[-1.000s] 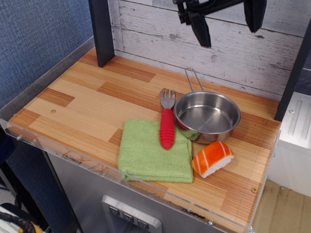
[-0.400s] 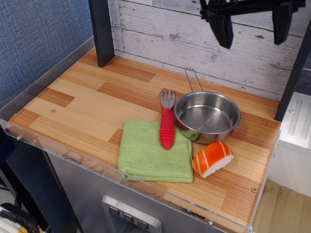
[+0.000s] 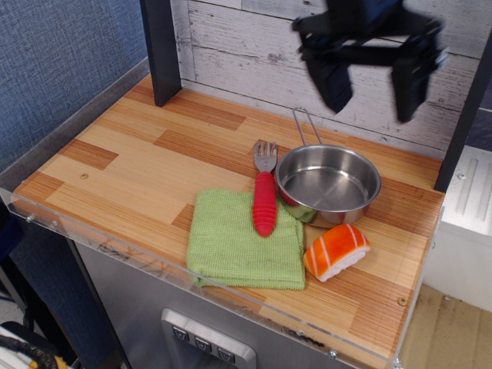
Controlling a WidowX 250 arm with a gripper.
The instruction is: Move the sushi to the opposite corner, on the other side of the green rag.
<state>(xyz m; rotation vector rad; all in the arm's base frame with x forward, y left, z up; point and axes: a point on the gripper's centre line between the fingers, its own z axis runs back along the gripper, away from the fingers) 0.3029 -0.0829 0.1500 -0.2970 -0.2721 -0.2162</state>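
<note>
Jaws (image 3: 371, 96) lower; sushi (image 3: 337, 251) diagonal

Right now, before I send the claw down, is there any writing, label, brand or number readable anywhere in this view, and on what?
None readable on any item.
Small grey buttons on the metal front panel below the wooden counter: any markings too small to read.
Round steel pan, red-handled fork, light-green woven rag, orange-and-white toy sushi, blurred black claw: no text visible.

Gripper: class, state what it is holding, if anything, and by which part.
Nothing. The gripper hangs open above the pan, fingers apart and empty. The sushi lies untouched on the table beside the rag.
</note>
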